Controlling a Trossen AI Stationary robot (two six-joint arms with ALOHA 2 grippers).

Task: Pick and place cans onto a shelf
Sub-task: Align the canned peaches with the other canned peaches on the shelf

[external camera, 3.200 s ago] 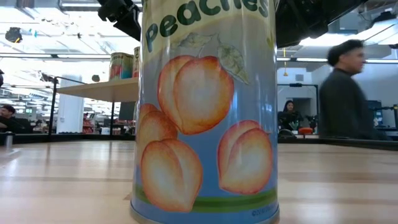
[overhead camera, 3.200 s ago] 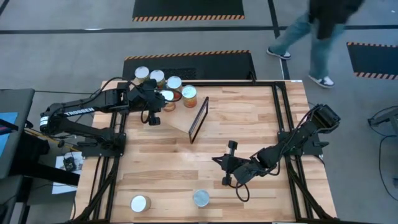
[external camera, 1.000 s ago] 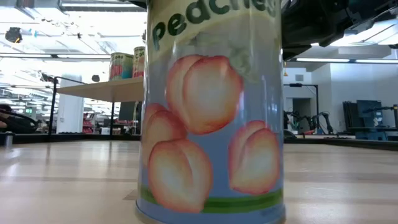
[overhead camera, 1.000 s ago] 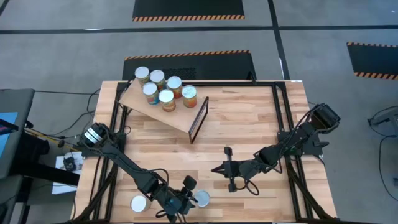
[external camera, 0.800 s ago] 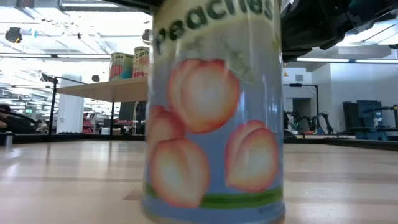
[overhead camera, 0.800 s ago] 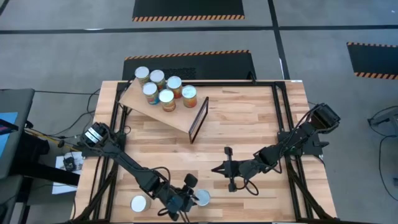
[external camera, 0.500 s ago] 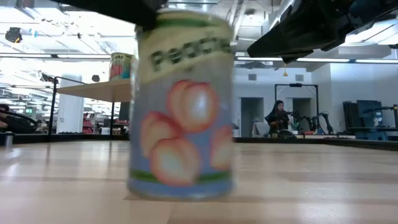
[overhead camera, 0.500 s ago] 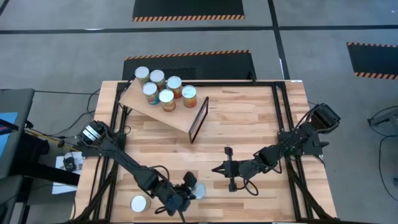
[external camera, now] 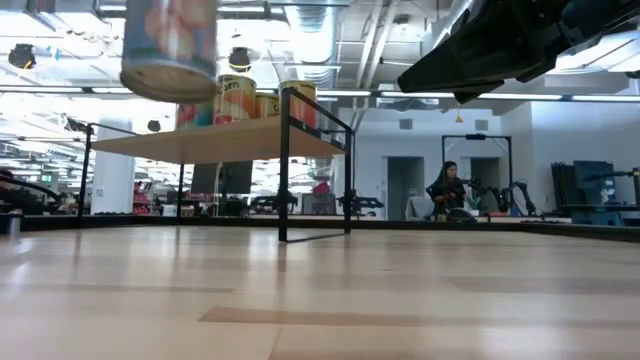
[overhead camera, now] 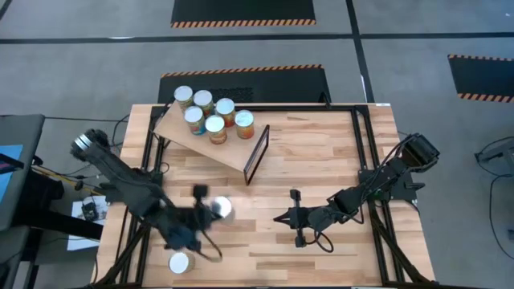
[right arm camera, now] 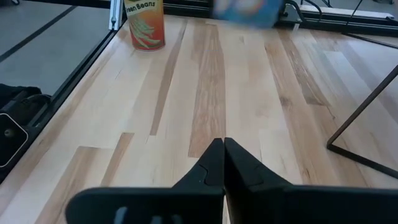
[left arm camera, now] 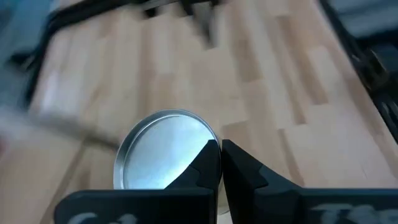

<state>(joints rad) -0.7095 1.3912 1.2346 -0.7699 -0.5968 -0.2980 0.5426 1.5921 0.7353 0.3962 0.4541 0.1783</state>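
My left gripper (overhead camera: 209, 211) is over the middle-left of the table and carries a peach can with a silver lid (overhead camera: 222, 209). That can hangs high above the tabletop in the low view (external camera: 168, 45) and shows in the left wrist view (left arm camera: 163, 155). The plywood shelf (overhead camera: 178, 132) stands at the far left on its black frame (overhead camera: 257, 152) and bears several cans (overhead camera: 210, 118). One more can (overhead camera: 181, 262) stands on its base near the front left. My right gripper (overhead camera: 294, 217) is shut and empty right of centre. My left gripper (left arm camera: 221, 149) meets the can at the rim of its lid (left arm camera: 208, 138), right beside its fingertips, which stand close together. The fingers themselves hide the place of contact. The can is lifted clear of the table, lid up and roughly upright.
The table's black side rails (overhead camera: 365, 160) run along both edges. The green-beans can (right arm camera: 144, 25) stands by the front left edge. Bare wood lies between the shelf frame and my right gripper (right arm camera: 222, 146). A person (external camera: 445, 190) is in the room behind.
My left gripper has gone up and away from the front edge, toward the table's left and far side, nearer the shelf. The peach can has gone with it. It stood on the table close to the low camera and is now lifted clear.
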